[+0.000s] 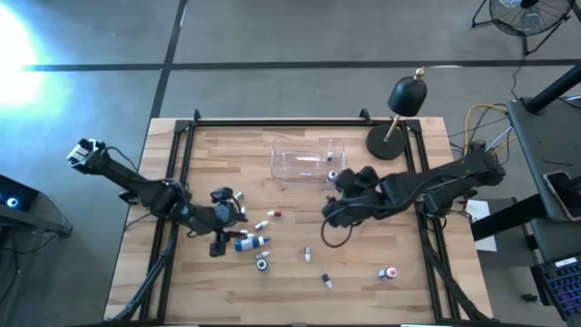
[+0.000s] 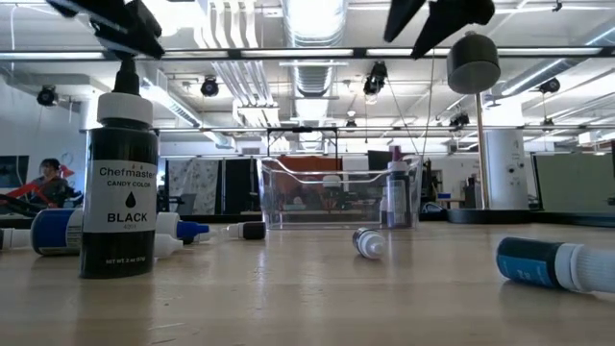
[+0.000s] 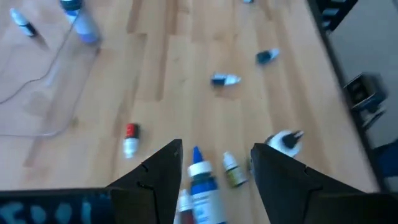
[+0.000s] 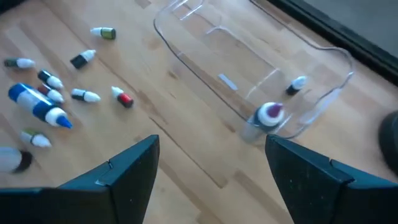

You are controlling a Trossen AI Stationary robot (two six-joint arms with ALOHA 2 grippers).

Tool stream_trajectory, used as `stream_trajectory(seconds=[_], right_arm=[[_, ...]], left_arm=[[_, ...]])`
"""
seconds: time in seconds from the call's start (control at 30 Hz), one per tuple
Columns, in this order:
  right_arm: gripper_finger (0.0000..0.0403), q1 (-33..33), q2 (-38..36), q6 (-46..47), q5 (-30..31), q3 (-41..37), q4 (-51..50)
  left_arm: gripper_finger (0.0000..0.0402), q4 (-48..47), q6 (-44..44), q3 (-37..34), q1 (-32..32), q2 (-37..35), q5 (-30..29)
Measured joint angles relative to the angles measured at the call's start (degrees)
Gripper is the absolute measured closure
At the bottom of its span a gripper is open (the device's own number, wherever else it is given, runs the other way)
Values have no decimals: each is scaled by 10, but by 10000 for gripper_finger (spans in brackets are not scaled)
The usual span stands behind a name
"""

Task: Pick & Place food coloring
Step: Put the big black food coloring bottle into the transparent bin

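On the pale wooden plank table (image 1: 300,291), small dropper bottles of food coloring (image 1: 261,222) lie scattered, most of them in a loose cluster on the left half. A larger blue bottle with a white label and blue tip (image 1: 251,242) lies among them, and a black-labelled bottle with a white cap (image 2: 119,183) stands upright close to the low camera. A clear plastic tub (image 1: 307,160) sits near the far middle of the table; inside it are a bottle with a red and white cap (image 4: 270,114) standing against the wall and a smaller bottle (image 4: 297,83) lying on its floor. A few bottles rest apart toward the near edge, one with a pink cap (image 1: 390,272) on the right.

The left gripper (image 3: 212,163) hovers over the cluster, its fingers spread and holding nothing, with the blue-tipped bottle below the gap. The right gripper (image 4: 211,158) hangs just beside the tub, its fingers wide apart and empty.
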Motion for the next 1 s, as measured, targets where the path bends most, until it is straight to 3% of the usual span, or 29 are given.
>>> stream_trajectory(seconds=[0.5, 0.7, 1.0], right_arm=[[117, 3, -60, -102, -14, -47, -7], [117, 3, -60, -113, -20, -50, -9], [117, 3, -61, -111, -35, -51, -17]], left_arm=[[235, -8, -81, 115, -71, 182, 18], [235, -10, -119, 122, -71, 233, 43], [235, -10, -108, 122, -72, 271, 65]])
